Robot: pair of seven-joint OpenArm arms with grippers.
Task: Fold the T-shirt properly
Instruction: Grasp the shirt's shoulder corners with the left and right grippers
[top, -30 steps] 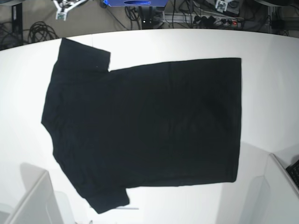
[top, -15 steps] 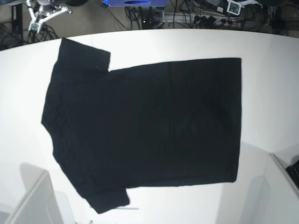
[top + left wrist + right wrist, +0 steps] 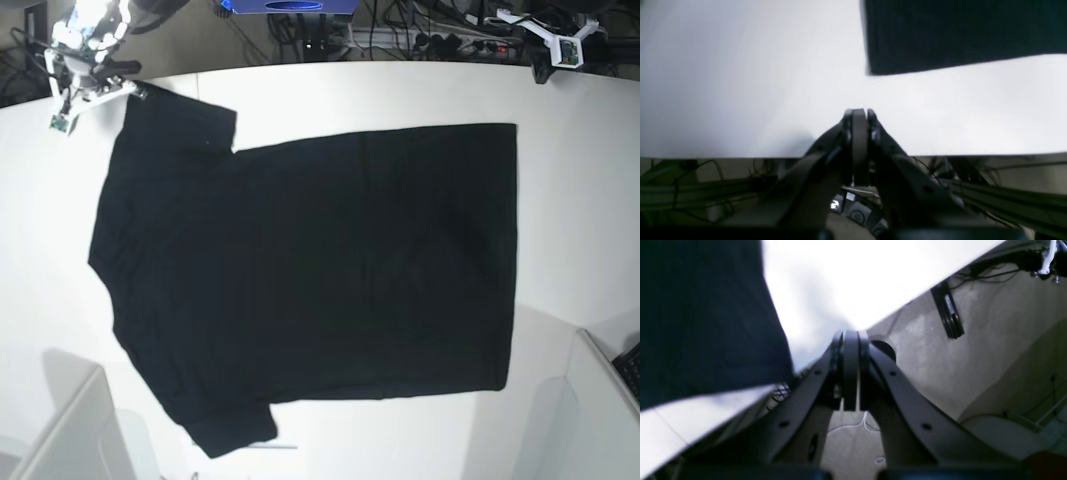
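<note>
**Shirt flat, both grippers at its far corners**

The shirt [image 3: 310, 275] lies spread flat on the white table [image 3: 580, 200], collar end left, hem right, plain black side up. The right gripper [image 3: 850, 336] hangs just off the shirt's far sleeve corner, jaws clenched on nothing. The left gripper [image 3: 858, 115], also clenched and empty, sits near the far hem corner.

Likely risk: closed jaws lowered onto the cloth would push and wrinkle it rather than pinch it, and uneven lifts would skew the fold.

Any print is hidden underneath. Both wrist views are fairly clear.
</note>
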